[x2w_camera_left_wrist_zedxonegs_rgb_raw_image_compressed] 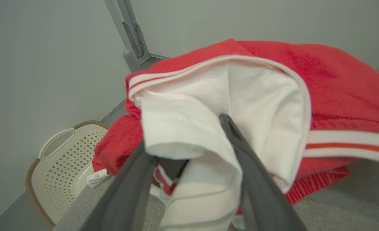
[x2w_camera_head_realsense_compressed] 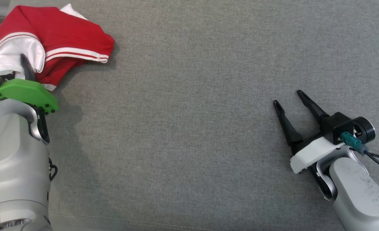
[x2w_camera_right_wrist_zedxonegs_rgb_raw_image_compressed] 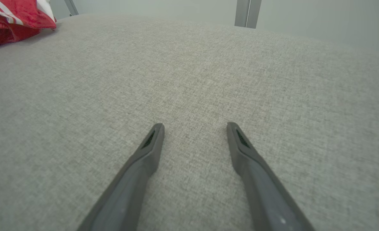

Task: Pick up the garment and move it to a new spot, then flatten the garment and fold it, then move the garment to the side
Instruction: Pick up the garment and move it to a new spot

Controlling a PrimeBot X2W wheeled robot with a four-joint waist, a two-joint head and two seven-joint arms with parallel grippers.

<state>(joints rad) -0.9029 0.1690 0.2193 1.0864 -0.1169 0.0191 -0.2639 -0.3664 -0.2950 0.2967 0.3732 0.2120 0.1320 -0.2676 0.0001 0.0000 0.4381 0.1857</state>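
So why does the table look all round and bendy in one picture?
Right wrist view: the wide-angle lens curves the flat grey table into a hump. Head view: the table looks flat, evenly lit, with a soft shadow beside the left arm. Left wrist view: the close fingers look blurry; the garment looks sharper.

Even, soft light; faint shadows; wide-angle warp.

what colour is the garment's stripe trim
White with a thin red line through it, on the red garment; the left wrist view shows it best.

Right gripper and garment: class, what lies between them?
Only bare grey cloth surface lies between right gripper and garment, per the head view.
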